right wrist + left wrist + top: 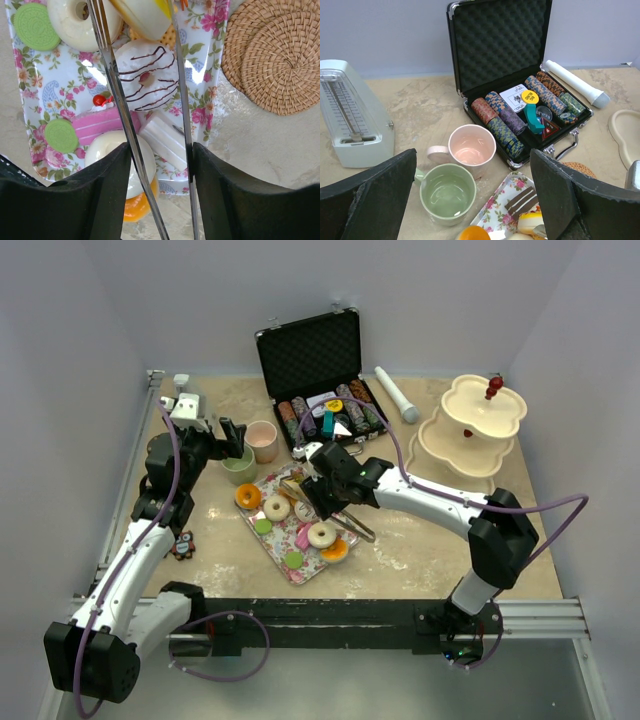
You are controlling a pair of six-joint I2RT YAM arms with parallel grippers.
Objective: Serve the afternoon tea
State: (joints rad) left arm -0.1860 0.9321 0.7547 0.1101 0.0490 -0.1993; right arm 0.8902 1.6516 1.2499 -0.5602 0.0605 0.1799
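1. The toy pastries lie on a glossy floral rectangular tray at the middle of the mottled beige surface. They include:
   - a white domed cake with brown drizzle
   - a pink layered slice with a red cherry
   - flat green ridged macarons
   - a white ring donut
   - a smooth white bar
2. The glossy pink cup and the pale green cup stand just beside each other, left of the tray.
3. The cream scalloped three-tier stand, topped by a red knob, stands at the far right, well apart from the tray.
4. In the right wrist view the tray's near end is hidden behind the black fingers. A white-iced donut over an orange piece is half covered, and a yellow-and-white piece is cut off at the top edge.
5. The right hand is partly closed, its fingers pressing the two thin arms of the shiny metal tongs. The arms run over the drizzled cake, and their tips are out of frame.
6. The left hand is spread wide, holds nothing, and hangs by the green cup.
7. Further out are:
   - round woven coasters
   - a black foam-lined case of striped chips
   - a white metronome
   - a white cylinder
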